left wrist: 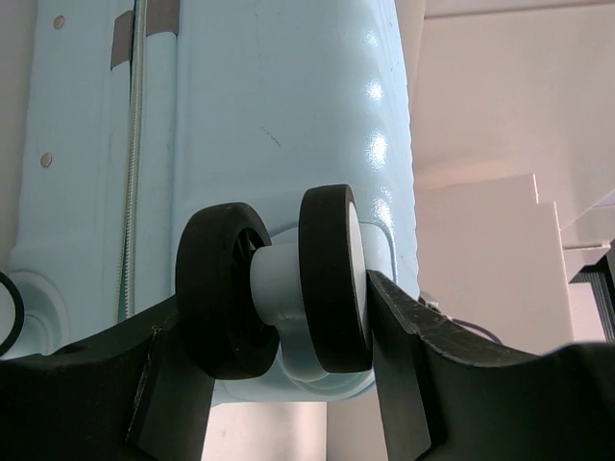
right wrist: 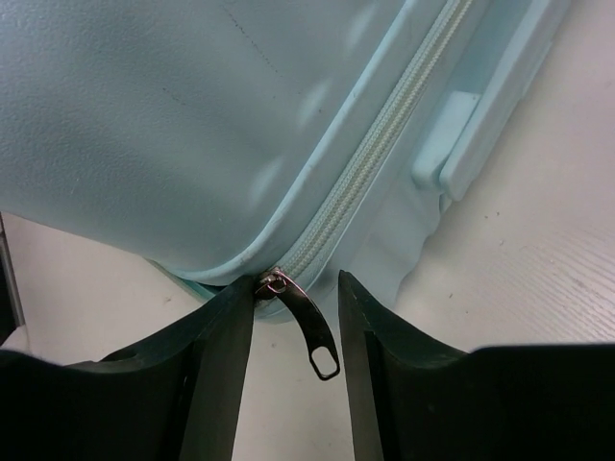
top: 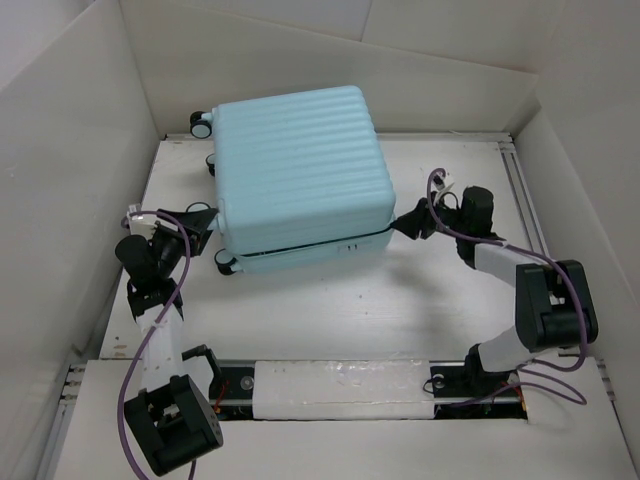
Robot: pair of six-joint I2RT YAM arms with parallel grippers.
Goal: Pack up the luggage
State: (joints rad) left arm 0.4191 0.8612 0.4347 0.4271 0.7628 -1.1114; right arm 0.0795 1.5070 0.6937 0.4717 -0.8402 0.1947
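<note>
Luggage point(top: 298, 175) lies closed, ribbed shell up, on the table point(top: 420, 300) at 12 o'clock from the arm bases. At its 8 o'clock corner the left gripper point(left wrist: 283, 307) pinches a twin caster point(left wrist: 322, 279), one finger against each outer wheel face. At the 4 o'clock corner the right gripper point(right wrist: 296, 288) stands spread, and the zipper pull point(right wrist: 312, 336) hangs in the gap between its fingers, clear of the finger at 3 o'clock.
</note>
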